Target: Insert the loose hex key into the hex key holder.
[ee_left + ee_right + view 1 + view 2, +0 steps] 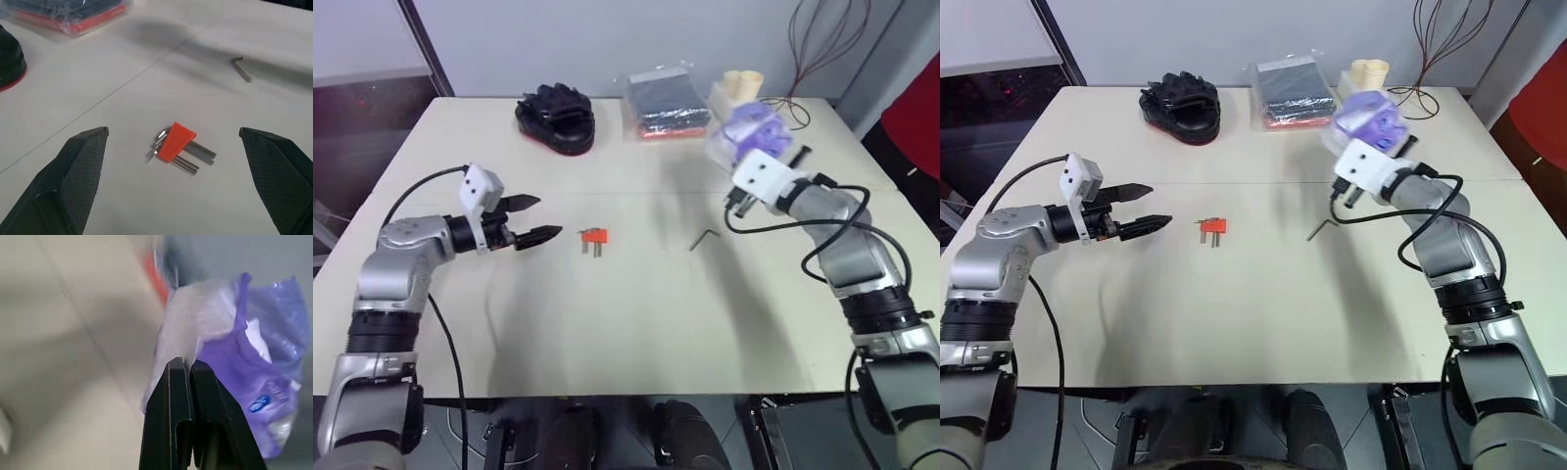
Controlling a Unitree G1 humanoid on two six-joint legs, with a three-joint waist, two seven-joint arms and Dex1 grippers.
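Note:
The hex key holder (594, 236), a small orange-red block with short dark keys sticking out, lies flat near the middle of the table. The loose hex key (704, 239), a thin grey L-shaped rod, lies to its right, apart from it. My left gripper (546, 217) is open and hovers just left of the holder, pointing at it; in the left wrist view the holder (176, 142) lies between its wide-apart fingers (78, 166). My right gripper (188, 363) is shut on the edge of a purple tissue packet (749, 137), held up above the table's back right.
A black glove-like bundle (556, 116) and a clear bag of dark and red items (664, 103) sit at the back of the table. Beige cups (739, 86) and red cables (803, 108) are at the back right corner. A seam crosses the tabletop (636, 323).

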